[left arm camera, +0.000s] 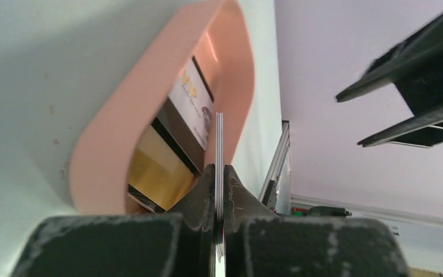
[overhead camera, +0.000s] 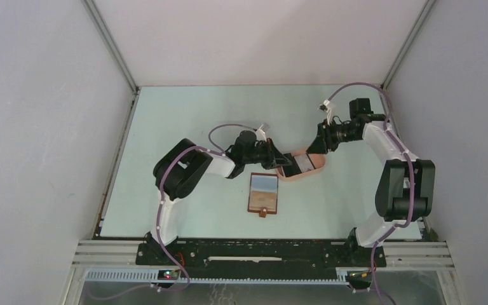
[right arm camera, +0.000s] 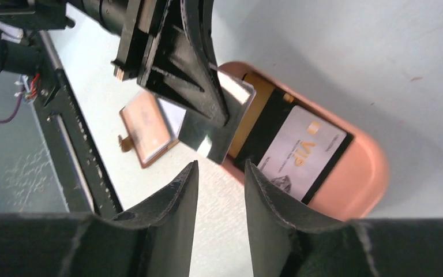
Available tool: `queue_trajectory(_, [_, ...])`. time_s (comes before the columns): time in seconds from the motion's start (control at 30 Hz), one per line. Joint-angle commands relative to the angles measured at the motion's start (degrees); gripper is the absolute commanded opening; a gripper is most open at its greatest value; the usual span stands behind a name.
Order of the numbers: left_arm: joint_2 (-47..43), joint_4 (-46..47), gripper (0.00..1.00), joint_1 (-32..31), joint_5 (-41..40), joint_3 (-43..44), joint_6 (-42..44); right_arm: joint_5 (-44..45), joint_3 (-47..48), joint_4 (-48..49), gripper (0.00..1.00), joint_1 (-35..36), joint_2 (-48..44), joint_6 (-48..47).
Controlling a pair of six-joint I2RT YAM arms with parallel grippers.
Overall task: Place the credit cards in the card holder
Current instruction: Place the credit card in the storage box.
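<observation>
My left gripper (left arm camera: 220,168) is shut on a thin grey credit card (left arm camera: 220,138), seen edge-on and held upright over the near end of the pink oval tray (left arm camera: 121,133). From the right wrist the same card (right arm camera: 222,130) hangs in the left gripper's fingers (right arm camera: 199,86). More credit cards lie in the tray: a white VIP card (right arm camera: 300,156) with a black border and a yellow one (left arm camera: 156,173). My right gripper (right arm camera: 222,173) is open and empty, just short of the held card. The card holder (overhead camera: 264,194) lies open on the table in front of the tray.
The pink tray (overhead camera: 318,170) sits mid-table between the two grippers (overhead camera: 284,160) (overhead camera: 314,151). Grey walls close in the left, right and back. A black rail (overhead camera: 260,251) runs along the near edge.
</observation>
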Motion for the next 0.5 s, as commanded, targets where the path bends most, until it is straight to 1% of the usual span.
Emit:
queue_trajectory(0.0, [-3.52,-13.11,0.0,0.11,-5.16,6.97,3.74,3.85,-0.82,9.99,0.41,2.19,0.15,8.04])
queue_trajectory(0.1, [-3.05,-18.83,0.0,0.07,-6.91,9.84,5.36,4.29,-0.82,10.12,0.38,3.9,2.4,8.78])
queue_trajectory(0.23, [-2.14,-24.4,0.0,-0.08,-7.82,12.26,6.7,8.14,-0.82,11.55,0.34,6.43,4.51,10.74])
queue_trajectory(0.47, [-2.06,-27.14,0.0,-0.42,-7.92,13.3,7.06,12.26,-0.82,13.05,0.29,7.44,6.0,12.93])
